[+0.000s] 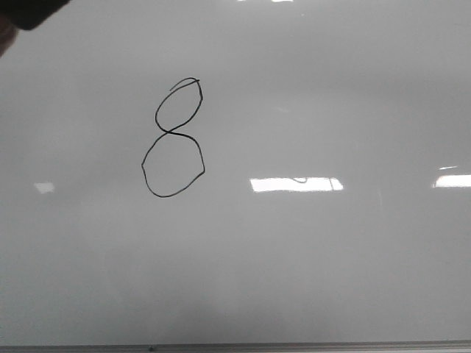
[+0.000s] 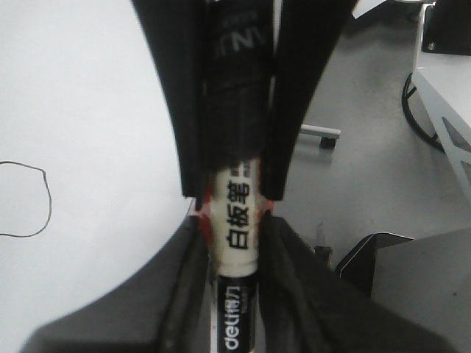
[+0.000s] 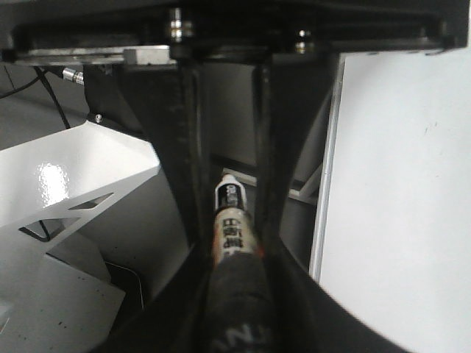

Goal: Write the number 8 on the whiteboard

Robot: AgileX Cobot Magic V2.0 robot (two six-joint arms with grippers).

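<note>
The number 8 (image 1: 174, 133) is drawn in thin black line on the whiteboard (image 1: 331, 257), left of centre; one curved part of it (image 2: 48, 198) shows in the left wrist view. Off the board's side, a black-and-white marker (image 2: 237, 220) is held at both ends. My left gripper (image 2: 235, 220) is shut on its white labelled part. My right gripper (image 3: 235, 254) is shut on its black wrapped part (image 3: 237, 294). The right gripper's fingers (image 2: 291, 110) reach in opposite mine. Neither gripper's jaws show in the front view.
A dark blurred piece of an arm (image 1: 33, 11) sits at the front view's top left corner. A grey edge strip (image 1: 235, 347) runs along the board's near side. Beside the board stand a white metal frame (image 3: 73, 176) and grey floor (image 2: 353, 169).
</note>
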